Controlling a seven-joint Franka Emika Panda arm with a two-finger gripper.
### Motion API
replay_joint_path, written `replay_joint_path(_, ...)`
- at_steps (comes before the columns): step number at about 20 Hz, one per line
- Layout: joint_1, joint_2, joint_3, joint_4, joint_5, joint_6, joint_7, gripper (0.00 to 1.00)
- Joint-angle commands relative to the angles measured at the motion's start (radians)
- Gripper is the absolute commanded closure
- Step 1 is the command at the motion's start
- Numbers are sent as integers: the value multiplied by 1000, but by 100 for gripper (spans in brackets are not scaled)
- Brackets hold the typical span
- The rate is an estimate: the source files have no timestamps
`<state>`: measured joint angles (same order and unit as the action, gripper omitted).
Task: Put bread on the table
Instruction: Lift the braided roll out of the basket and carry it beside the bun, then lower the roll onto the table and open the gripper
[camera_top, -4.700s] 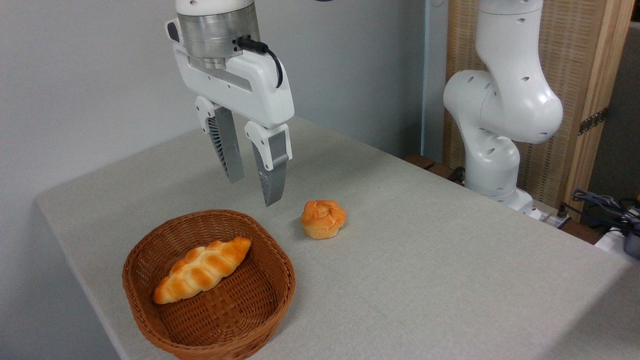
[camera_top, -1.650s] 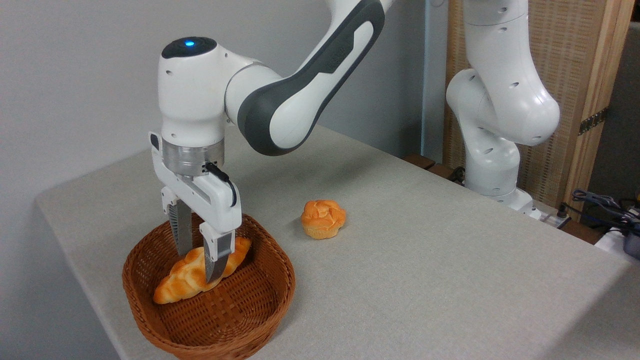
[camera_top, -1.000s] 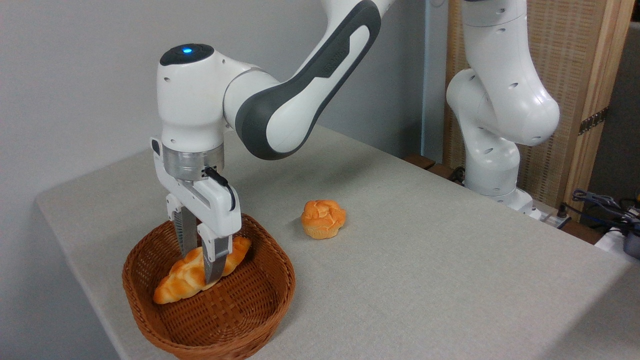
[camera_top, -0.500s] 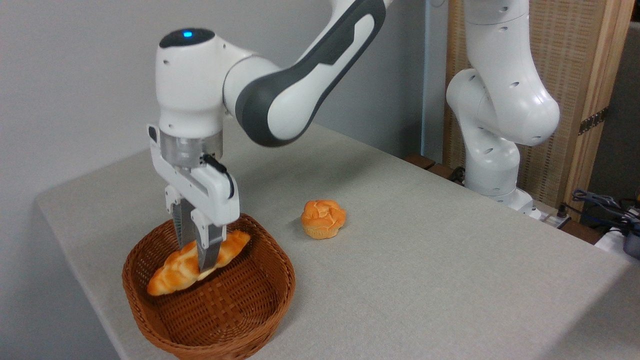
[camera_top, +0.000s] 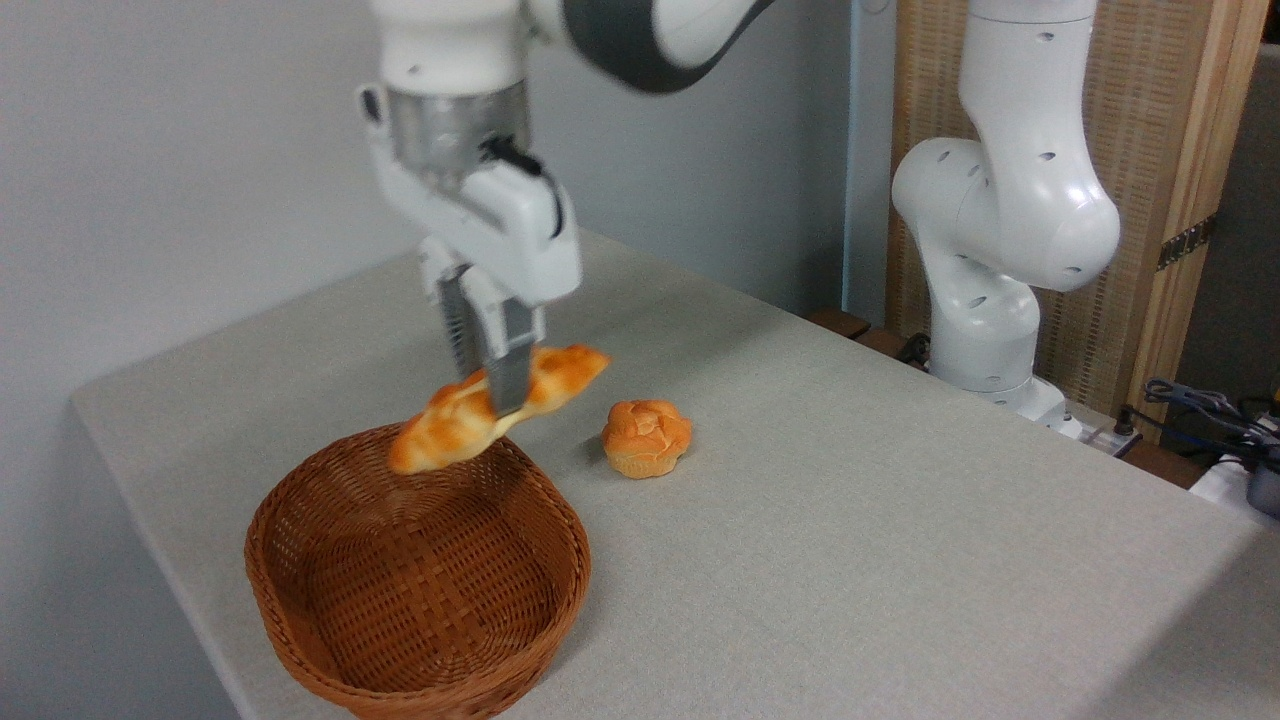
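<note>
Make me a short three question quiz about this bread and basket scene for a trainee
1. True or false: the bread lies in the basket.
2. What does the gripper hold? A) the bread B) the bun C) nothing
3. Fill in: the bun sits on the ____.

Key:
1. False; it hangs in the air above the basket's far rim.
2. A; the jaws are shut on its middle.
3. table, right of the basket.
</note>
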<state>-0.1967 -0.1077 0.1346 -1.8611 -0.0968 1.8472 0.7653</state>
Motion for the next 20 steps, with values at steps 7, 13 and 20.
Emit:
replay_joint_path(7,28,-164,5,-236,235,-118,152,63)
replay_joint_path(13,26,-86,-13,-314,236,-143,74,58)
replay_joint_path(20,22,-33,-18,-308,278,-134,0,6)
